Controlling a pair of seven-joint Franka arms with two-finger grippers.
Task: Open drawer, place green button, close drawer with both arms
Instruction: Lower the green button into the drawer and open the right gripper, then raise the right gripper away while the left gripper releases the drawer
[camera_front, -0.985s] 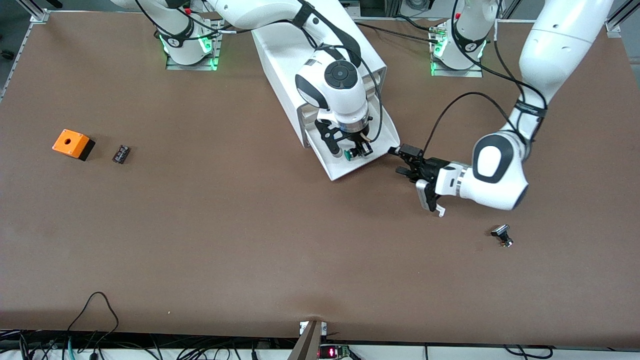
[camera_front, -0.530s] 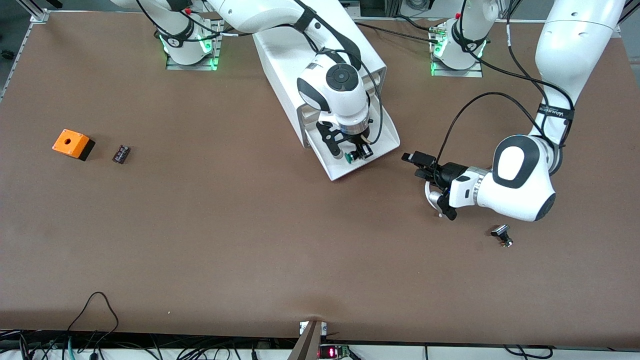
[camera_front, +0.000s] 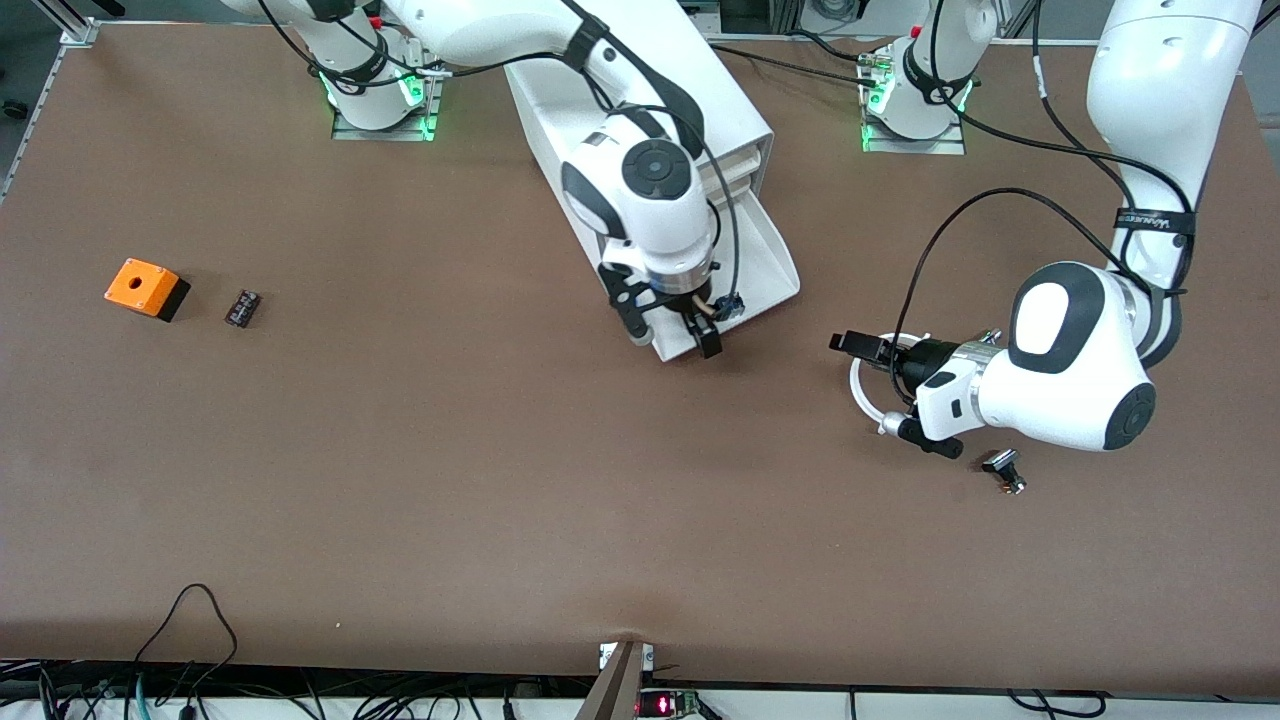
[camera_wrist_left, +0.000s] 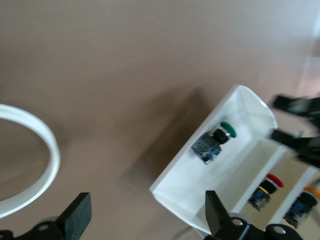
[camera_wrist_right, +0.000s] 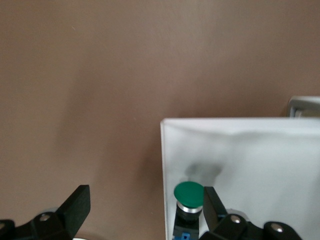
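Observation:
The bottom drawer of the white cabinet stands pulled open. The green-capped button lies in it near the front corner, free of any fingers; it also shows in the left wrist view and the right wrist view. My right gripper is open over the drawer's front rim, one finger beside the button and the other over bare table. My left gripper is open and empty over the table beside the drawer, toward the left arm's end.
An orange box with a hole and a small black part lie toward the right arm's end. A black-and-silver part lies by the left arm's wrist. Red-capped and orange-capped buttons sit in the cabinet's higher drawers.
My right gripper let go of the button, opened and shifted to the drawer's front rim. My left arm drew away from the drawer toward its own end of the table.

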